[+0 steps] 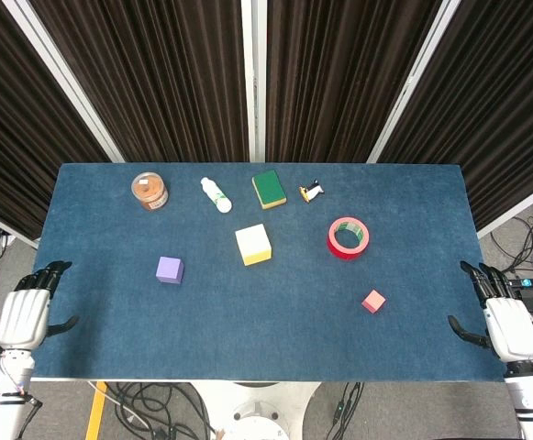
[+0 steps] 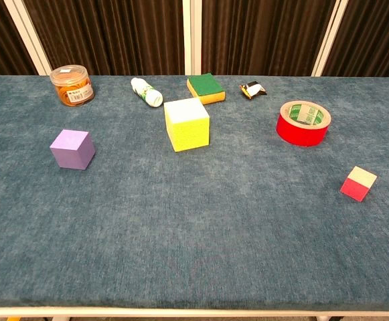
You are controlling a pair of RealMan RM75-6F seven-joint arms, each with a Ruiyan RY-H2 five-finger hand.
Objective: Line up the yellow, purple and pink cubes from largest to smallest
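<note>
The yellow cube (image 1: 253, 245) (image 2: 187, 124), the largest, sits near the table's middle. Left of it lies the mid-sized purple cube (image 1: 169, 269) (image 2: 72, 148). The small pink cube (image 1: 373, 301) (image 2: 358, 183) rests toward the front right. My left hand (image 1: 27, 313) hangs off the table's left front corner, fingers apart and holding nothing. My right hand (image 1: 505, 323) hangs off the right front corner, likewise open and empty. Neither hand appears in the chest view.
Along the back stand an orange-filled jar (image 1: 149, 191) (image 2: 72, 85), a white bottle on its side (image 1: 216, 194) (image 2: 146, 91), a green sponge (image 1: 269, 189) (image 2: 205, 87) and a small penguin figure (image 1: 311, 192) (image 2: 252, 89). A red tape roll (image 1: 348, 237) (image 2: 303, 122) lies right of the yellow cube.
</note>
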